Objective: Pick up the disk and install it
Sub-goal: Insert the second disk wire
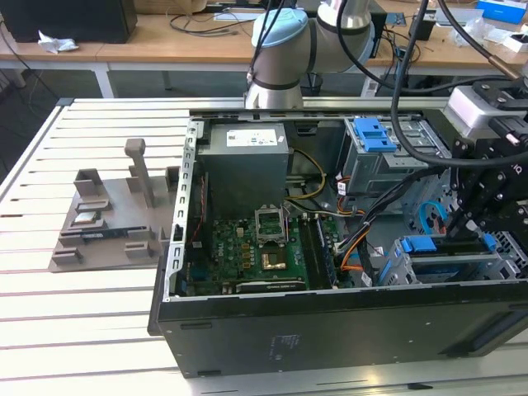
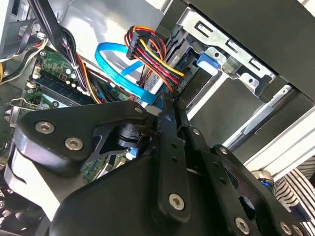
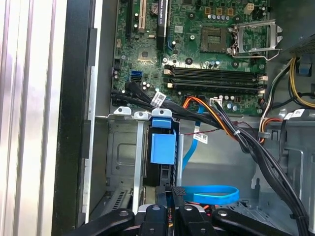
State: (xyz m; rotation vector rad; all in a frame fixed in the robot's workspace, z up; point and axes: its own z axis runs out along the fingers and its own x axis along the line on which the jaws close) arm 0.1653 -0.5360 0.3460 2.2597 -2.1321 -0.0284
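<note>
The disk [image 1: 417, 247] stands on edge in the metal drive cage [image 1: 394, 271] at the front corner of the open computer case, on the exterior view's right. Its blue bracket [image 3: 162, 146] shows between the cage walls [image 3: 123, 147] in the first wrist view. My black gripper [image 1: 469, 235] reaches down onto the disk's outer end. Its fingers [image 3: 178, 192] are drawn close together on the disk's edge, and in the second wrist view the gripper [image 2: 165, 102] narrows to a tip beside the cage [image 2: 231, 54]. Most of the disk's body is hidden by the cage.
A looped blue data cable [image 3: 211, 194] and a black cable bundle [image 3: 246, 142] lie close to the gripper. The motherboard [image 1: 256, 256], a grey power-supply box [image 1: 246, 157] and an upper cage with a blue latch [image 1: 373, 132] fill the case. A grey fixture [image 1: 107, 214] stands on the slatted table.
</note>
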